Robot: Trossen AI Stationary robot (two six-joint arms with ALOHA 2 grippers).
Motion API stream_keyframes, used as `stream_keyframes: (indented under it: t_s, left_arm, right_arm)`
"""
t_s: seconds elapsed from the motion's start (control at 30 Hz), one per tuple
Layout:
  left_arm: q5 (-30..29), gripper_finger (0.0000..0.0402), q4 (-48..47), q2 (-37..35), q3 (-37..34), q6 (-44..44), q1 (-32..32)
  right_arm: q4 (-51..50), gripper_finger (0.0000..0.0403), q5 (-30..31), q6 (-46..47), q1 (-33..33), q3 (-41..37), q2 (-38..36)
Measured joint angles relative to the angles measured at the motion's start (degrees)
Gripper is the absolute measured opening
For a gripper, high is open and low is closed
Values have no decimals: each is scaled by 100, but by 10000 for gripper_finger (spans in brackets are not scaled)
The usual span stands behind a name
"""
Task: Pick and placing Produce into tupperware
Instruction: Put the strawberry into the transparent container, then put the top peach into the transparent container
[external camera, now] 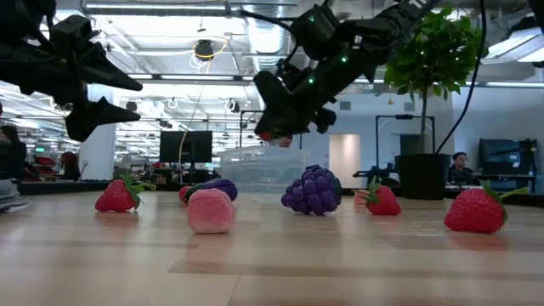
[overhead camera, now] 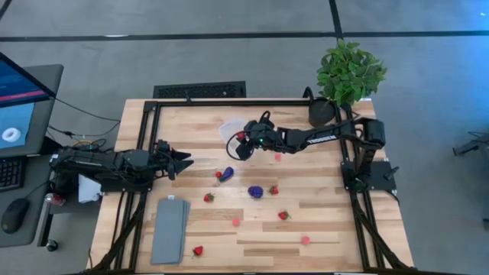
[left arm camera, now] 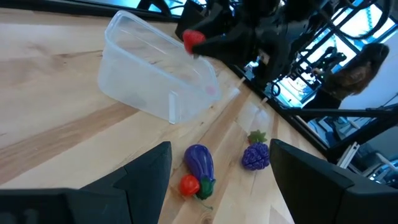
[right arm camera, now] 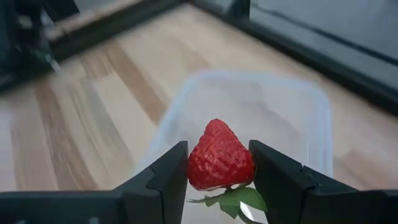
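Observation:
The clear tupperware (overhead camera: 230,127) stands at the table's far middle. My right gripper (overhead camera: 241,138) hangs just above its near rim (right arm camera: 186,118), shut on a red strawberry (right arm camera: 219,158). Loose produce lies nearer the front: a purple eggplant (overhead camera: 227,174), a grape cluster (overhead camera: 255,192), strawberries (overhead camera: 208,198) (overhead camera: 283,215) and pink pieces (overhead camera: 236,222). At the table's left edge my left gripper (overhead camera: 186,161) waits open, with nothing between its fingers. My right gripper pinches the strawberry's two sides (right arm camera: 196,163) between its two fingers (right arm camera: 168,177). The fingers slant down from the table's right. The berry's red tip points away from the gripper and its green leaves (right arm camera: 239,198) toward the wrist. It is lifted clear, above the tupperware.
A flat grey slab (overhead camera: 170,229) lies at the front left with a strawberry (overhead camera: 198,250) beside it. A potted plant (overhead camera: 349,72) stands at the far right corner. A black frame (overhead camera: 229,102) runs along the table's edges. Bare wood lies between the scattered pieces.

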Motion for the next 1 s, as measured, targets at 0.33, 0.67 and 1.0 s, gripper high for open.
stream_keyframes:
  t_s: [0.33,0.67,1.0]
  left_arm:
    - [13,261,0,-2,0,-55,0]
    - [15,261,0,-2,0,-57,0]
    - [15,261,0,-1,0,-59,0]
  right_arm:
    - [93,195,-329,77,-13,-8,74]
    - [92,236,-341,76,1,-8,74]
    - [-146,239,-365,-377,125,-8,-517]
